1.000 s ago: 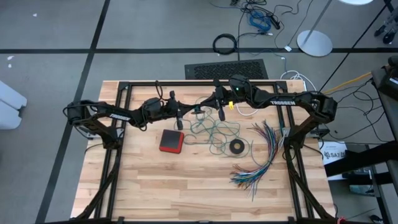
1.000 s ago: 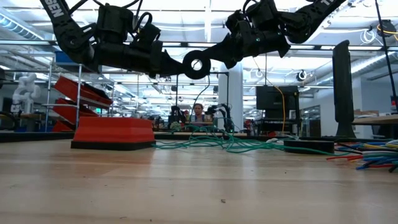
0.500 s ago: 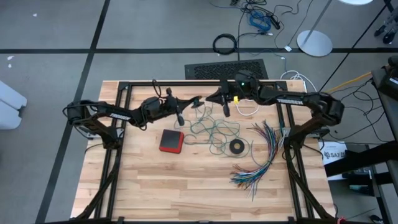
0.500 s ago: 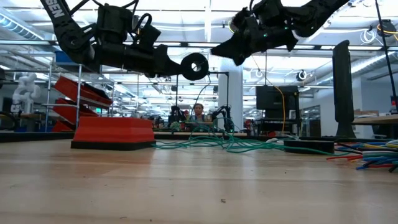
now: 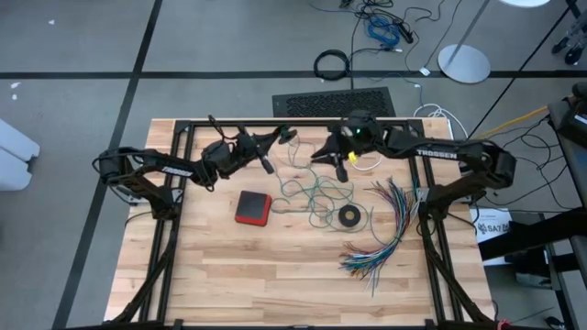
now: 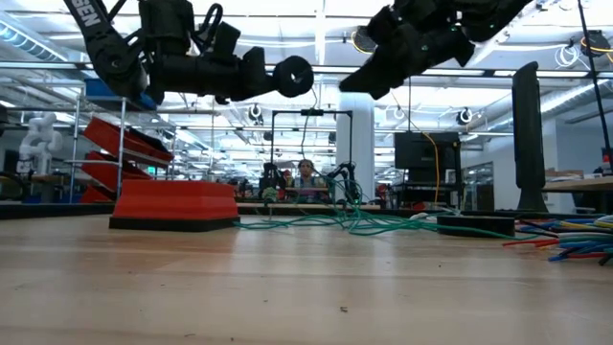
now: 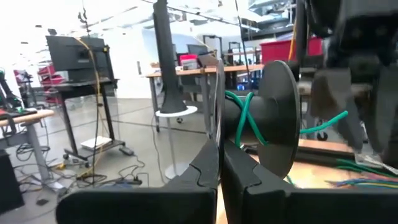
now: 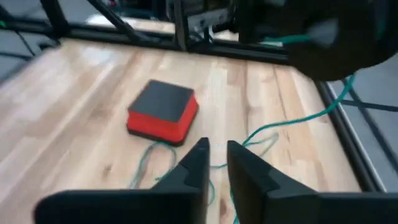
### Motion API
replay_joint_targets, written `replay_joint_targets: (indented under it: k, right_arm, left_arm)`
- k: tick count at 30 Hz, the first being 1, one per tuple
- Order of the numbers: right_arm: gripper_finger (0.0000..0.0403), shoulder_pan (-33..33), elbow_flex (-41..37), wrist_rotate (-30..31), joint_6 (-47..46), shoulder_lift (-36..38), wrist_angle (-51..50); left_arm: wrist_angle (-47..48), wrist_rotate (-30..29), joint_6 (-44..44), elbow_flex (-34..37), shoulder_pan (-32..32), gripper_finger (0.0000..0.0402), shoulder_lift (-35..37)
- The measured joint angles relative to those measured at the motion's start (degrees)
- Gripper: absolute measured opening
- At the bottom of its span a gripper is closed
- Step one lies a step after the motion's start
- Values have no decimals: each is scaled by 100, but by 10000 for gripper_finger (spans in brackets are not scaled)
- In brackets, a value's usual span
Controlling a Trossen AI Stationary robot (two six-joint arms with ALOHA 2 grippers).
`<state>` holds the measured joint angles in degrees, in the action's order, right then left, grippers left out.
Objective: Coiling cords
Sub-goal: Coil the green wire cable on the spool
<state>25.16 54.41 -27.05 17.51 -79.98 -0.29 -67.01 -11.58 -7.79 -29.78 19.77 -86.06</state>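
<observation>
Coiling barely begun
Left hand clenched on a spool carrying one teal cord turn; right hand released; the rest sprawls mid-bench.

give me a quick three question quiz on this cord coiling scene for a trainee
1. True or false: the red-and-black block lies flat on the table.
2. Which cord wraps the round black piece that the left gripper holds in the air? A white, B teal-green, C yellow.
3. Fill in: the right gripper, jaws slightly apart, holds ____.

Key: 1 true. 2 B, the teal-green cord. 3 nothing.
</observation>
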Motion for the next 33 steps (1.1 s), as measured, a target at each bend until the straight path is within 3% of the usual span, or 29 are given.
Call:
replay_joint_targets:
  k: [6, 10, 16, 23, 26, 33]
  right_arm:
    - [122, -485, 0, 530, 122, -400, 624]
    - [144, -574, 0, 1194, 93, -615, 684]
    - [131, -579, 0, 1382, -96, -713, 572]
    - [95, -811, 2, 1377, 315, -700, 668]
    - [81, -902, 2, 1680, 482, -700, 778]
    - [71, -1323, 2, 1647, 1061, -698, 1191]
  left_arm:
    - [-33, -61, 2, -221, 9, 2, 0]
    - [-37, -62, 4, -394, 9, 2, 0]
    - [-397, -62, -8, -542, 21, 2, 0]
    - [-420, 12, -50, -780, 99, 2, 228]
    - [-397, 64, -52, -839, 101, 2, 357]
    - [-277, -11, -248, -879, 101, 2, 546]
